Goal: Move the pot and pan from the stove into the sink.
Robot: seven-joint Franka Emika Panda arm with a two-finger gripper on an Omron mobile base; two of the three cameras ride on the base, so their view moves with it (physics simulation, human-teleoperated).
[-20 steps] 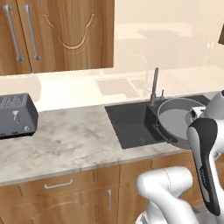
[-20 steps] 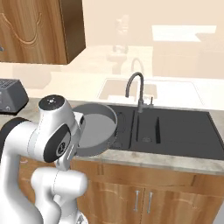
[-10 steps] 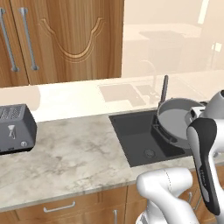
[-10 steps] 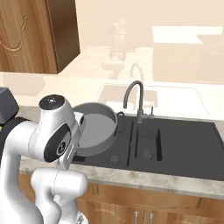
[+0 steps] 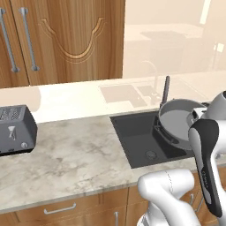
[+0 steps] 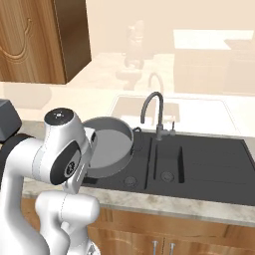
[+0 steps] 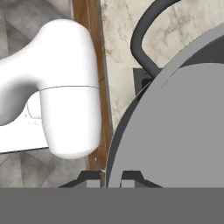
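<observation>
The round grey metal pot with low straight walls (image 5: 180, 120) is held tilted in the air, its open side turned outward, above the left basin of the black rectangular double-basin sink (image 5: 137, 137). In the right base view the pot (image 6: 107, 147) is seen beside the white arm, its lower rim over the basin (image 6: 209, 172) near the round drain. In the hand view the pot is seen as a broad grey round face on the right, and the gripper (image 7: 110, 177) is clamped on the rim, one dark finger tip (image 7: 92, 177) on each side of the thin wall. The tall curved metal faucet (image 6: 153, 110) stands just behind the pot at the back edge of the sink. The sink is set into a pale marbled stone counter (image 5: 75, 159). A dark grey toaster (image 5: 15, 130) stands well apart at the counter's left end, below brown wooden wall cabinets (image 5: 62, 39).
</observation>
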